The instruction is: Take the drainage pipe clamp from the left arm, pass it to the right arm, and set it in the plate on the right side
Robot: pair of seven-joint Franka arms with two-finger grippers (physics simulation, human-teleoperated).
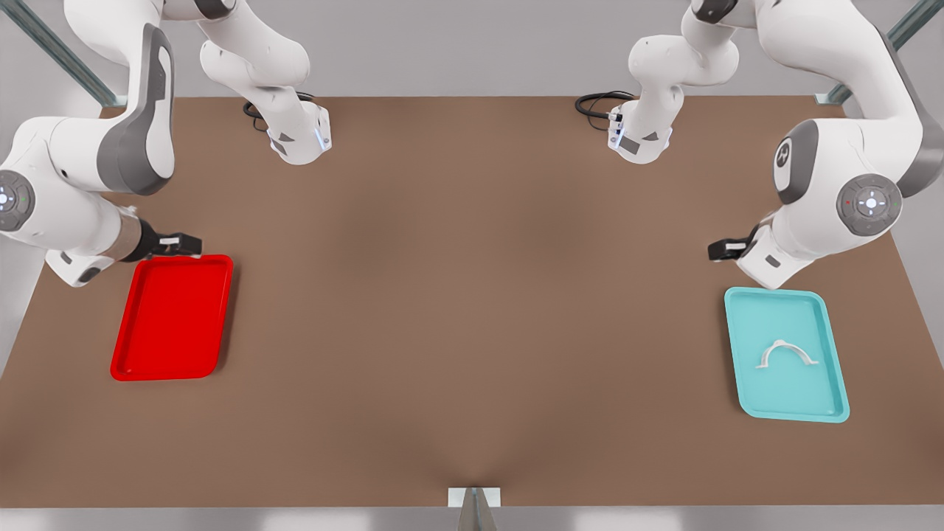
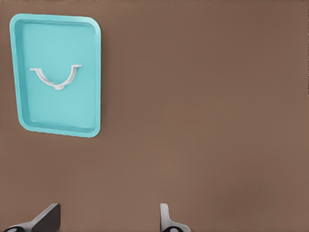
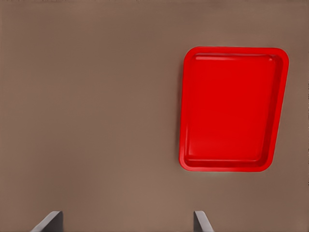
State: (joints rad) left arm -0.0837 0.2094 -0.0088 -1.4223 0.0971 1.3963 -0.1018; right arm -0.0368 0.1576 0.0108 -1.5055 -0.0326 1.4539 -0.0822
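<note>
No legible text anywhere (joint markings perhaps just icons).

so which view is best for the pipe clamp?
Left wrist view: the drainage pipe clamp lies unobstructed in the teal tray, arch and both feet clear. The front view has it farther off.

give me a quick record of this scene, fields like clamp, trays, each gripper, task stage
clamp: drainage pipe clamp lies in the teal tray, untouched
plate: red plate on the front view's left, nothing in it
left gripper: open, held above the table near the teal tray's far end, on the front view's right
right gripper: open, at the red plate's far edge
table: brown
task stage: pickup not yet done; no handover yet
</note>
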